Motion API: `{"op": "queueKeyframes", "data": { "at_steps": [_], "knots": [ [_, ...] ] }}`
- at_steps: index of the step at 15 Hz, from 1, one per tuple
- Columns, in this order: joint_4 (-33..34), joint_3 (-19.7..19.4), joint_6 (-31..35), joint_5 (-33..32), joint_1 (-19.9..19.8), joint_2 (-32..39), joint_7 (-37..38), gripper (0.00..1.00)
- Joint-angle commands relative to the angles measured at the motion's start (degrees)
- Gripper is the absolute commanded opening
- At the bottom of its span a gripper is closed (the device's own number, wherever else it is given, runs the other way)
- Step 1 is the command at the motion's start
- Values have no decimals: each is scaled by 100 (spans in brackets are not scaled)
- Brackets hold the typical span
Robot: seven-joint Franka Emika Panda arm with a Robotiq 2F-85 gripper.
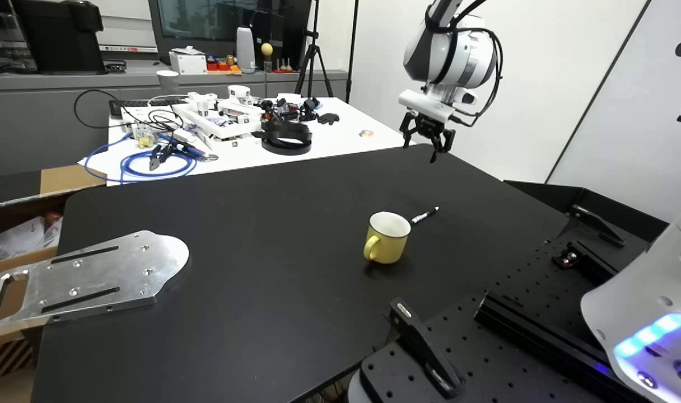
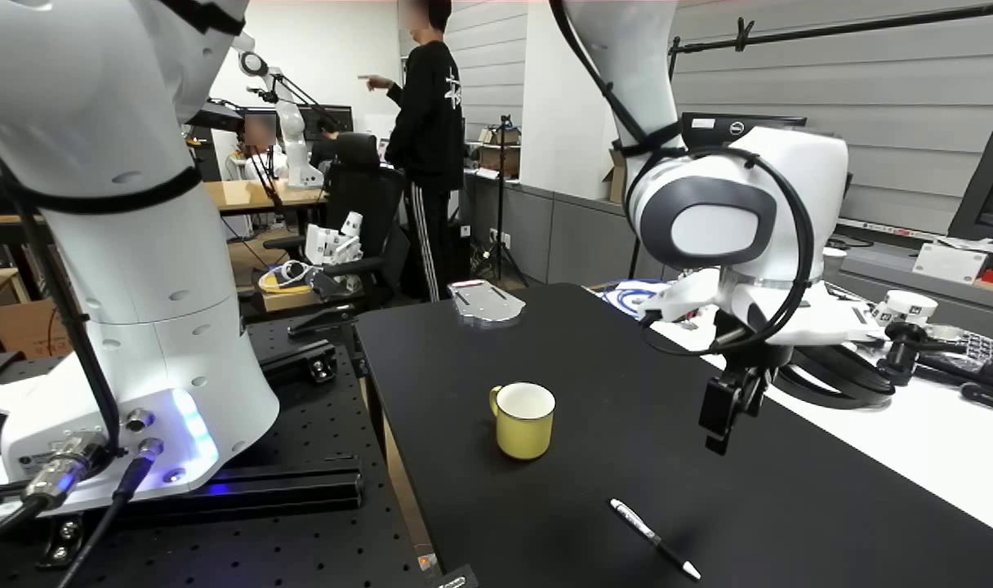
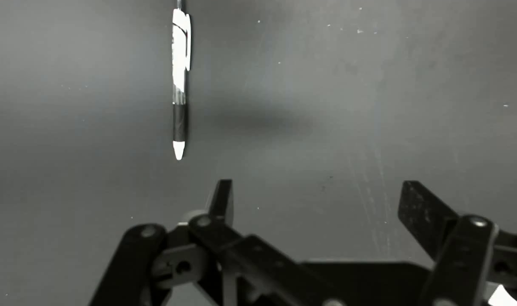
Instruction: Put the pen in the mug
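My gripper holds nothing, its fingers wide; in the wrist view, the pen lies at their ten o'clock. Descending without shifting, I probably miss it; overshooting may bump the mug, at the pen's eight o'clock in an exterior view

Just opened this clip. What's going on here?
A robot arm has its open gripper over a black table, holding nothing. The pen lies flat on the table, apart from the gripper, and the yellow mug stands upright nearby. The pen has yet to be picked up and put in the mug.
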Motion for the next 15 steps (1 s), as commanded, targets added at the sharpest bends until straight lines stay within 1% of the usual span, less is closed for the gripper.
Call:
{"op": "queueKeyframes", "data": {
  "at_steps": [1,3,5,7,15],
  "knots": [
    [101,267,487,292,-274,563,-386,100],
    [155,368,574,376,-378,848,-572,100],
    [217,328,430,363,-393,1075,-686,100],
    [230,185,286,345,-280,1193,-609,100],
    [346,121,395,344,-255,1409,-635,100]
  ]
}}
